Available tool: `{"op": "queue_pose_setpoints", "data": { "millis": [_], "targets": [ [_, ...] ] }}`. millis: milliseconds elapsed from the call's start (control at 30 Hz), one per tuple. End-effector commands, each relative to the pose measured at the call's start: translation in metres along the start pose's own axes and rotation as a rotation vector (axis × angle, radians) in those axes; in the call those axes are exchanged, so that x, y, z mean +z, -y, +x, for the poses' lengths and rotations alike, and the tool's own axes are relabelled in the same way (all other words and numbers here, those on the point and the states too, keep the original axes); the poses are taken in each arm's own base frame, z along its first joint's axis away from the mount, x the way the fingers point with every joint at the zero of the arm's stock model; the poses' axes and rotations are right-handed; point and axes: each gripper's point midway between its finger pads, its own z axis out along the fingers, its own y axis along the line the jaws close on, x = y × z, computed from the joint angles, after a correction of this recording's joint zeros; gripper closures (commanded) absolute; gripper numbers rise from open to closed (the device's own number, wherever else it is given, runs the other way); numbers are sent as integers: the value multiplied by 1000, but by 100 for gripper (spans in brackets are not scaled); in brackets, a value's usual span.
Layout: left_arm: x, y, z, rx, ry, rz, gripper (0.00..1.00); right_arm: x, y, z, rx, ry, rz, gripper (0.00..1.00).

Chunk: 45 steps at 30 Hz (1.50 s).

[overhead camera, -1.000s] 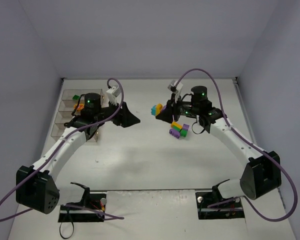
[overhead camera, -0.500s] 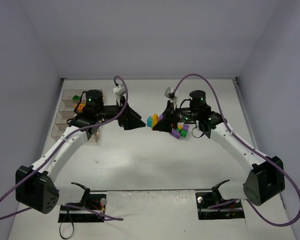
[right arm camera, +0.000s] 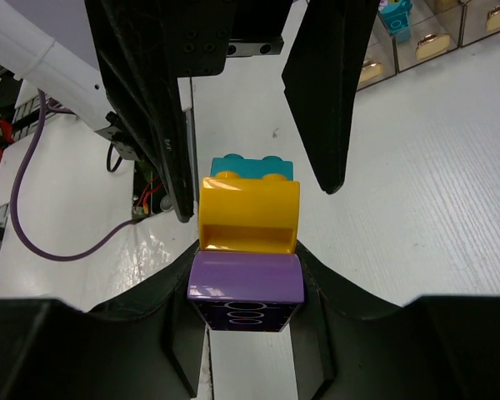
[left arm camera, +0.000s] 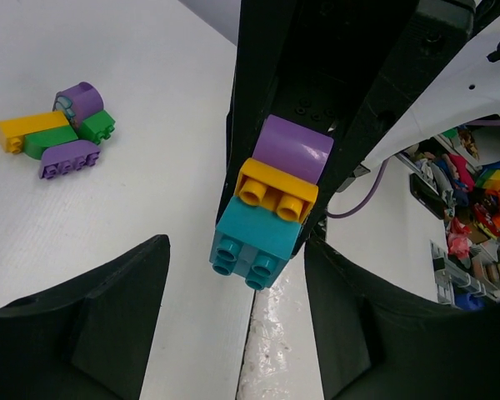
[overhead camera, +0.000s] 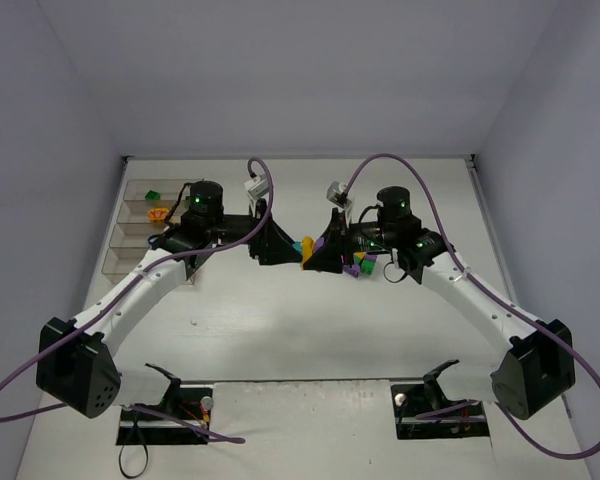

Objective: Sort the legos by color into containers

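The right gripper [right arm camera: 246, 292] is clamped narrow on the purple brick [right arm camera: 246, 279] at one end of a stack [left arm camera: 271, 200] of 3 legos. From its own camera the stack runs toward 12 o'clock: purple in the jaws, then a yellow brick [right arm camera: 250, 212], then a teal brick [right arm camera: 252, 167] at the far end. The stack is held clear of the table [overhead camera: 280, 330].

The left gripper [left arm camera: 233, 250] faces it head-on, jaws wide. Its fingers [left arm camera: 108, 317] stand at 9 and 3 o'clock of the teal brick – a gap shows on each side, with no contact.

From overhead the 2 grippers meet tip to tip at mid-table. A cluster of loose legos [overhead camera: 360, 265] – purple, green and yellow – lies on the table at 4 o'clock of the right gripper, partly under that arm. The containers [overhead camera: 130, 235] sit well apart at 9 o'clock of the left gripper, with a green brick [overhead camera: 152, 195] in the farthest compartment and an orange piece [overhead camera: 158, 213] in the next one.
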Motion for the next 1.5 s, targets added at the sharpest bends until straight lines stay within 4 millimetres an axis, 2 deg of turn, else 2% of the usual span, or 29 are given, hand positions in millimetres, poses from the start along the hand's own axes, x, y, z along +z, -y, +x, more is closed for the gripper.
{"op": "queue_pose_setpoints", "data": {
  "millis": [0, 133, 333, 433, 600, 900, 1233, 1400, 1467],
  "targets": [
    [-1, 23, -29, 150, 55, 68, 41, -4, -18, -19, -85, 51, -39, 100],
    [-1, 25, -28, 149, 48, 82, 47, -3, -17, -17, -78, 46, -43, 100],
    [-2, 30, -27, 167, 48, 109, 75, -2, -17, -12, -67, 37, -58, 100],
    [-1, 32, -26, 163, 49, 127, 80, 0, -17, -10, -56, 30, -71, 100],
    [0, 32, -23, 159, 44, 147, 99, 0, -17, -6, -53, 26, -73, 100],
    [-5, 27, -13, 163, 17, 125, 100, -3, -12, 9, -32, 12, -49, 100],
    [-21, 11, -17, 140, 37, 78, 100, -15, -3, 19, -13, 2, -9, 100],
    [-35, -2, -21, 132, 65, 16, 100, -25, 3, 20, -6, 12, 20, 100],
    [-42, -16, -23, 118, 86, -66, 100, -26, 8, 19, -4, 16, 48, 100]
  ]
}}
